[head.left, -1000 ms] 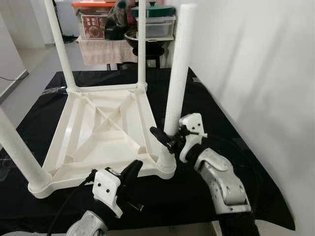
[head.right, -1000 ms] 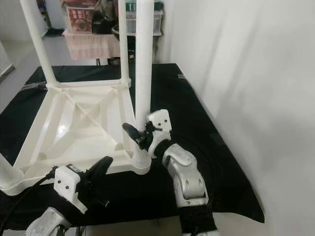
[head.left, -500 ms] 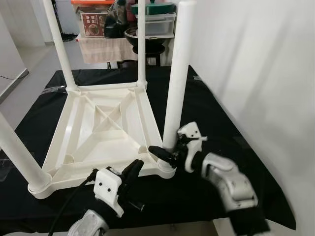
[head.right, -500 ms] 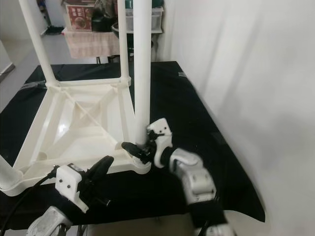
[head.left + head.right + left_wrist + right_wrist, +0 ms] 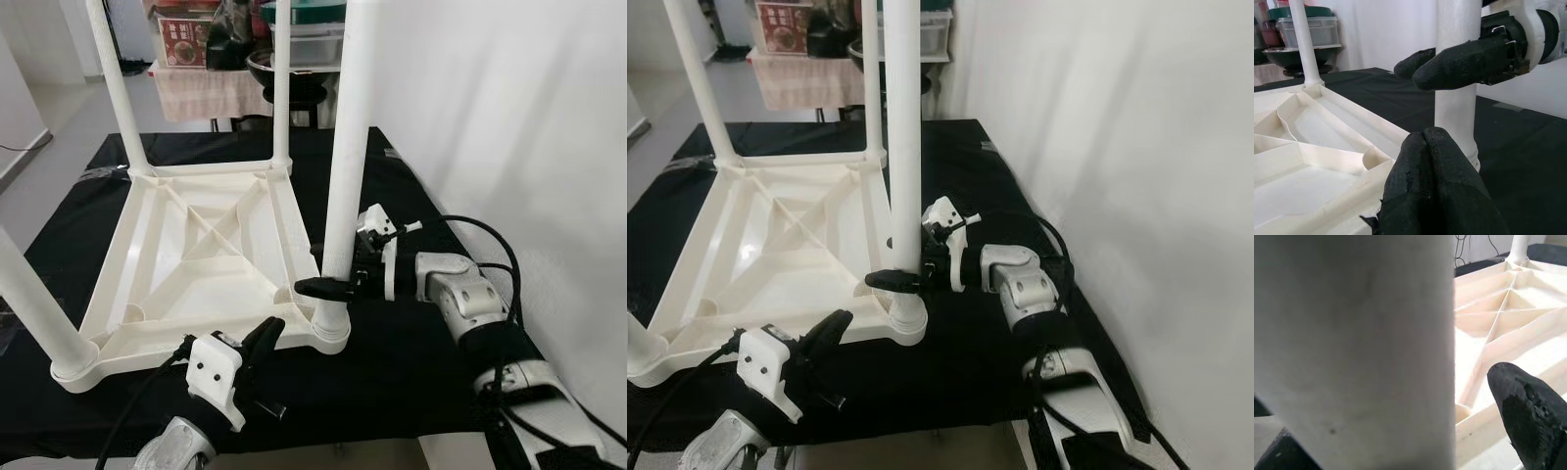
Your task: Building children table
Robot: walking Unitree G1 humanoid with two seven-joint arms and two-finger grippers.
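A white plastic children's table (image 5: 196, 245) lies upside down on a black cloth, its legs pointing up. My right gripper (image 5: 328, 285) reaches in from the right and is open around the near right leg (image 5: 345, 147), just above the socket (image 5: 331, 328). One black finger (image 5: 312, 287) shows in front of the leg, and in the right wrist view the leg (image 5: 1352, 342) stands between the fingers. My left gripper (image 5: 269, 333) is shut and holds nothing. It hovers low at the table's front edge, just left of that socket, with its fingertips (image 5: 1430, 147) pressed together.
A white wall (image 5: 509, 117) runs close along the right side. The black cloth (image 5: 411, 372) ends near the front and right. A shelf with boxes and pots (image 5: 245, 49) stands at the back. The right arm's cable (image 5: 490, 245) loops over the cloth.
My right arm has swung out to the right and lies flatter, and its gripper is now open around the near right leg a little lower. The left gripper has stayed put.
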